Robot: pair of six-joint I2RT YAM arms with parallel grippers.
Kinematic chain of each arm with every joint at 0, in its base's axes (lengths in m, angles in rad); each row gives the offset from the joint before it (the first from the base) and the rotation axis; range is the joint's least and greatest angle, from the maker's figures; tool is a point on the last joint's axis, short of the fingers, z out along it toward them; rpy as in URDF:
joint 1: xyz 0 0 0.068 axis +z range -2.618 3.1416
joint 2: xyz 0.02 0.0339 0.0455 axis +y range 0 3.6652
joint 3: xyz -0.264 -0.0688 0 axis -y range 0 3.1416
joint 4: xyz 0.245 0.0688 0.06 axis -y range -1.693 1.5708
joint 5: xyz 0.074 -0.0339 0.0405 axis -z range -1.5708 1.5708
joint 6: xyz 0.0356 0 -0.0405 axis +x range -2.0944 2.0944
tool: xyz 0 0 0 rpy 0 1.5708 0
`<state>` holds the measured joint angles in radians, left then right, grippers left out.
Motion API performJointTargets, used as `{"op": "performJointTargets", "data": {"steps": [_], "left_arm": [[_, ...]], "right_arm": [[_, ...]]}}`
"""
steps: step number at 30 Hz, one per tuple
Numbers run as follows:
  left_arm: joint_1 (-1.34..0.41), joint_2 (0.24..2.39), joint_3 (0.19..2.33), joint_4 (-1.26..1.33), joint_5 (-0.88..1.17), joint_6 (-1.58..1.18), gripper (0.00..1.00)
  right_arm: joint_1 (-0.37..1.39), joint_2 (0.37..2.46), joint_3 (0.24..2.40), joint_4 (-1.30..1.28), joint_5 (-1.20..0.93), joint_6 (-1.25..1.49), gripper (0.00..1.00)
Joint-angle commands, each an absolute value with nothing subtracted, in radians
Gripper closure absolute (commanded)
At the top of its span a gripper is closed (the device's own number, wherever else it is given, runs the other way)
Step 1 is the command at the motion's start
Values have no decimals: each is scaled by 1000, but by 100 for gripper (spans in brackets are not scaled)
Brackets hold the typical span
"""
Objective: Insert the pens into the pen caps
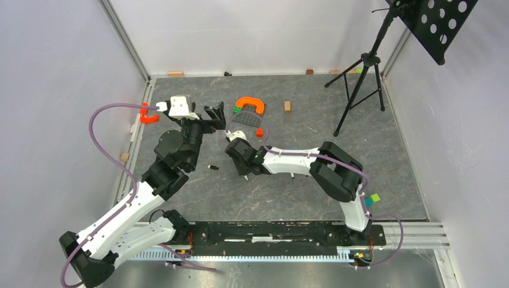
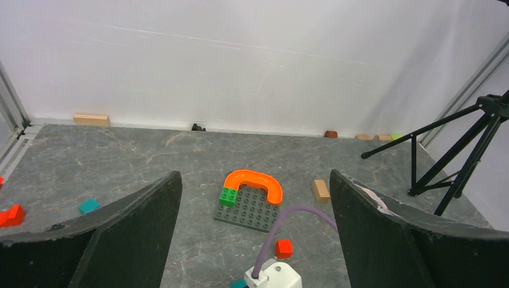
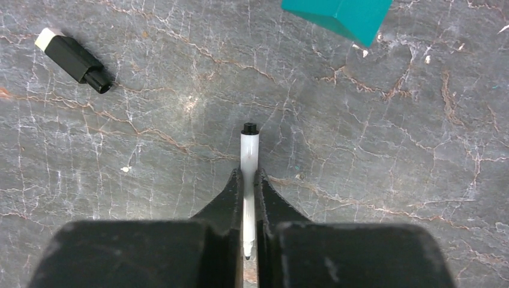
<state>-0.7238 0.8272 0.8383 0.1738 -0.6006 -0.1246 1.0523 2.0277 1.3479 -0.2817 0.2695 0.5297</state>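
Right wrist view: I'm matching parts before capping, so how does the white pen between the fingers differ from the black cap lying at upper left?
The pen is white, long and thin; the black cap is short and thicker. The pen is clamped in the right gripper; the black cap lies free. The pen points straight up the view; the black cap lies slanted. Both show against the grey table.
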Motion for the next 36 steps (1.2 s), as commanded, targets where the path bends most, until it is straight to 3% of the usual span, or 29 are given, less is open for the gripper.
{"op": "performJointTargets", "data": {"steps": [1,8,18,26,29,33,36], "left_arm": [[-718,815,840,215,-604,-118,3],[-716,825,838,220,-531,-101,3],[-716,826,829,239,-434,-58,3],[-716,861,861,211,-226,-2,4],[-716,858,854,219,-207,35,4],[-716,857,850,224,-180,50,4],[-716,855,851,223,-128,66,4]], "right_arm": [[1056,2017,1275,-270,261,496,100],[1057,1907,1193,-186,250,330,100],[1055,1657,858,-89,190,-122,100],[1053,1497,688,-43,82,-272,100],[1044,1502,683,-52,84,-262,90],[1038,1497,692,-70,77,-237,68],[1038,1448,692,-72,111,-209,57]]}}
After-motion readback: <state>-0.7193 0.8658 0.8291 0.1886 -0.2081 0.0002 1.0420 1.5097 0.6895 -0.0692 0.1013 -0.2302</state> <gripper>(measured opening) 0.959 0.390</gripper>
